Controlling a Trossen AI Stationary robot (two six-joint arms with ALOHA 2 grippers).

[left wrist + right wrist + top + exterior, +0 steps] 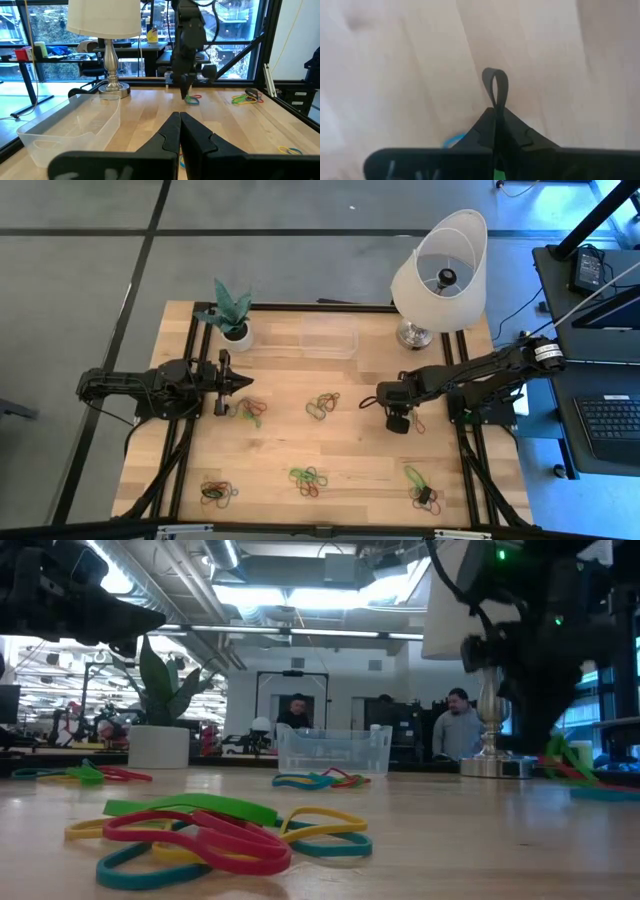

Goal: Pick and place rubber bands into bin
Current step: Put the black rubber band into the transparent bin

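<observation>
There are six little piles of rubber bands (322,406) on the wooden table (365,450). Three piles sit in the middle row and three sit along the near edge. The bands are thin, bendy loops in green, red, yellow, blue and dark colours.

There is one bin (329,337). It is a clear plastic box with low walls, at the far edge of the table between the plant and the lamp. I cannot see any bands inside it.

There are two arms. The right gripper (398,423) is low over the table, on the right side. Its fingers are squeezed tight on one dark band (495,89), which sticks out past the tips as a thin loop.

The left gripper (243,383) hangs by the left pile, pinched together with nothing in it.

A small plant in a white pot (237,335) and a lamp (437,265) with a shiny metal foot stand at the back. Two people (458,727) are in the room behind.
</observation>
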